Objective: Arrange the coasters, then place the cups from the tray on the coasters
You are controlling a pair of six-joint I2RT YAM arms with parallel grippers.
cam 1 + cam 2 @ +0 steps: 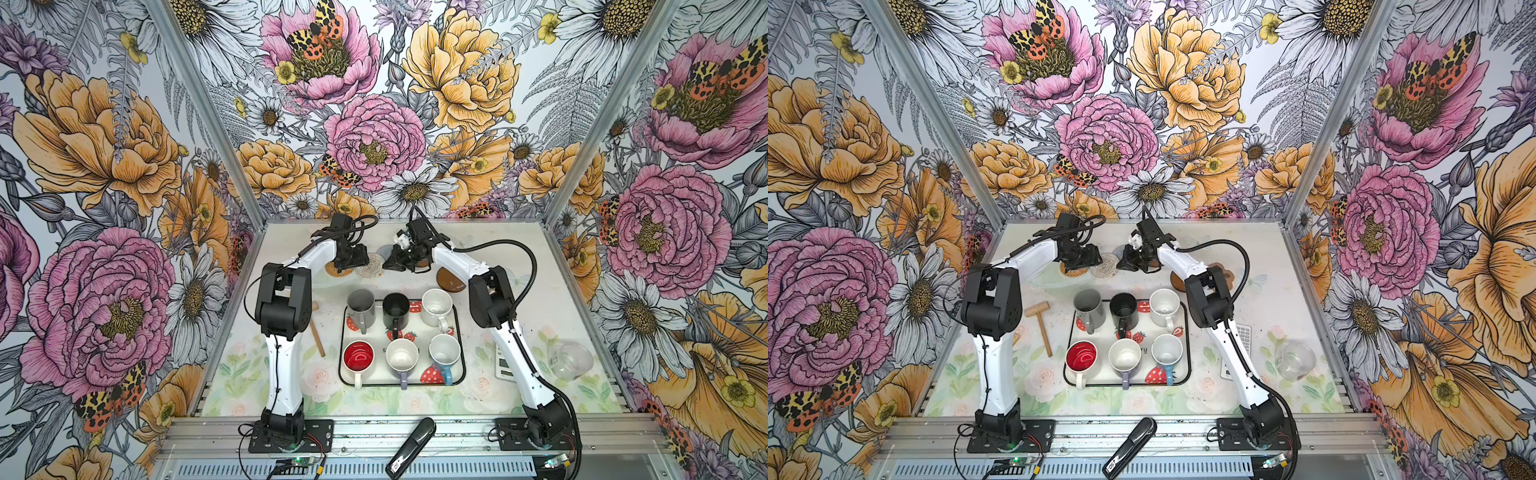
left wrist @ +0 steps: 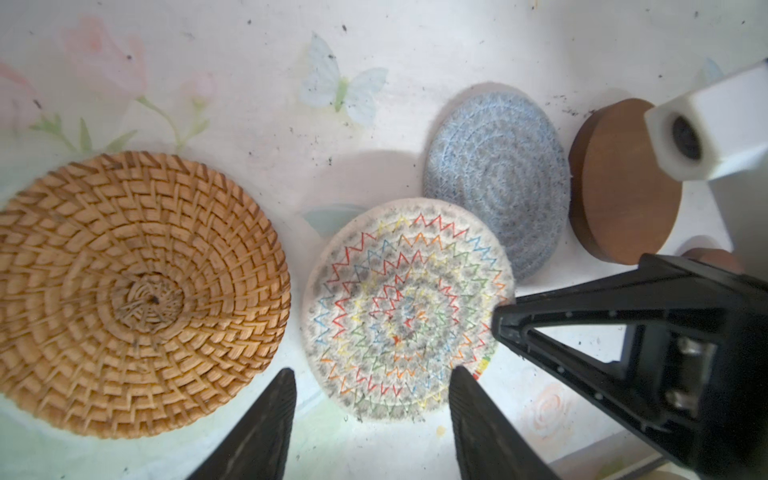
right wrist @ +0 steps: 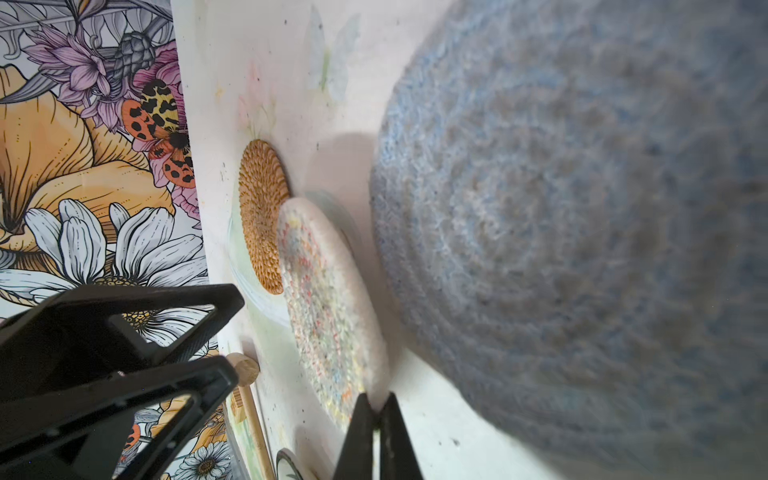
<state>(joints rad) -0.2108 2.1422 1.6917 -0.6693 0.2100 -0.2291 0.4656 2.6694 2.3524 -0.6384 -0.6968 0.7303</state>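
Several coasters lie in a row at the back of the table: tan rattan (image 2: 137,291), cream crochet (image 2: 399,307), grey-blue (image 2: 498,178) and a brown disc (image 2: 623,183). My left gripper (image 2: 374,374) hangs open over the cream coaster's (image 1: 370,266) near edge, holding nothing. My right gripper (image 3: 376,401) is shut, pinching the cream coaster's (image 3: 324,316) rim from the right side. The tray (image 1: 459,332) holds several cups: grey (image 1: 360,301), black (image 1: 395,305), speckled white (image 1: 436,301), red-inside (image 1: 358,355), lavender (image 1: 402,355), blue (image 1: 444,351).
A brown paw-shaped coaster (image 1: 1225,272) shows behind the right arm. A wooden mallet (image 1: 1040,328) lies left of the tray. A clear glass jar (image 1: 575,359) and a white calculator (image 1: 503,361) sit at the right. A black stapler-like object (image 1: 411,449) rests on the front rail.
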